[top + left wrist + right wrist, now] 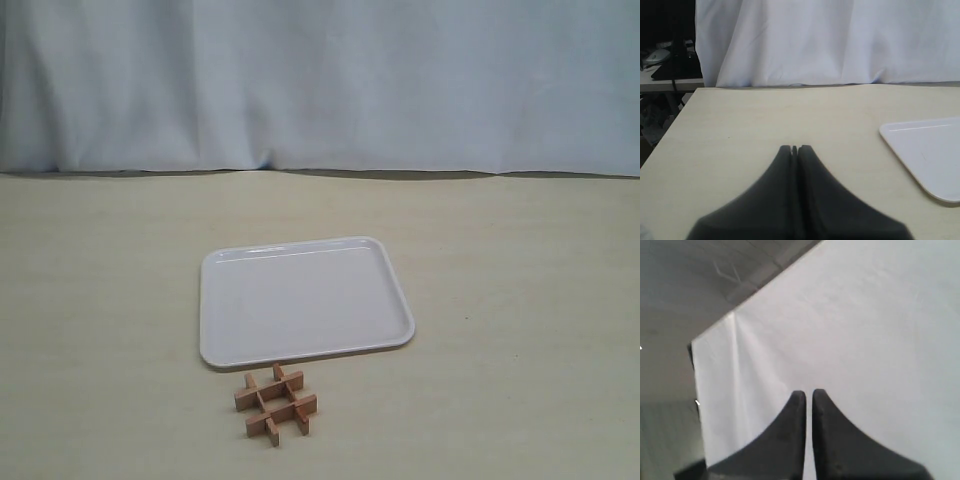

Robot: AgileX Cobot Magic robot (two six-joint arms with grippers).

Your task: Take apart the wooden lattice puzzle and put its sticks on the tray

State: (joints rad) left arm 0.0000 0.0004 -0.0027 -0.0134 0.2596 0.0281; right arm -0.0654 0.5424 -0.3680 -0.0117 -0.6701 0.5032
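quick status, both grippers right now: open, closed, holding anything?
Left gripper: closed, holding nothing.
Right gripper: closed but for a thin slit, holding nothing.

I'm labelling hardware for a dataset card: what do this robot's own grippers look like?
Both look alike. The left gripper has two matte black fingers, broad at the base and curving inward to narrow blunt tips. The right gripper shows the same dark, tapered pair. No cables, markings or labels show on either, and the arms themselves are out of every view.
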